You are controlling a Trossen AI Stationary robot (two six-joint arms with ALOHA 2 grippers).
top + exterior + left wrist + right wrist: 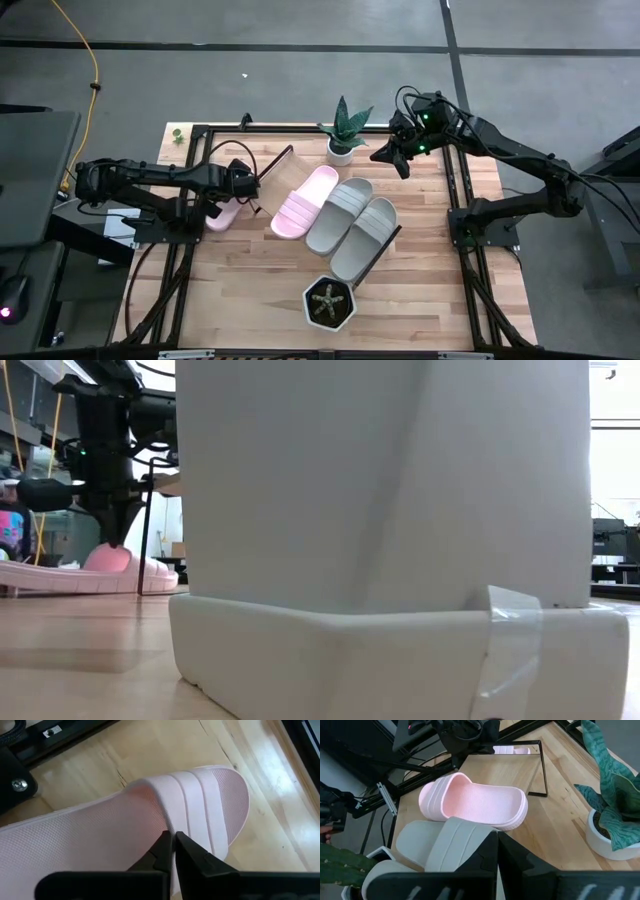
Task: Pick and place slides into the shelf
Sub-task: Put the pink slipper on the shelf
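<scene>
Left tool [172,851] sits low over the one pink slide [222,213] still off the shelf, at the left of the desk [250,300]. Its fingers are together, tips touching the ribbed strap [200,810]; its edge is clamped between them. The low view confirms the tip at the strap's crown.

Right tool [398,155] hangs above the far right of the desk, near the potted snake plant [343,130], fingers together, holding nothing.

The shelf [330,215] lies diagonally mid-desk and carries three slides: the second pink slide [306,200] and two grey-beige slides [350,222]. The free end is nearest the left arm.

Risks, as judged:
- With fingers together on the strap, only its edge is gripped; a lift now would take the slide along.
- The strap is smooth and curved; a shallow pinch may slip.
- The shelf's black end frame [270,168] stands close by; a low carry could snag it.
- A white pot holding a cactus [329,303] blocks most of the low view, limiting checks.
</scene>
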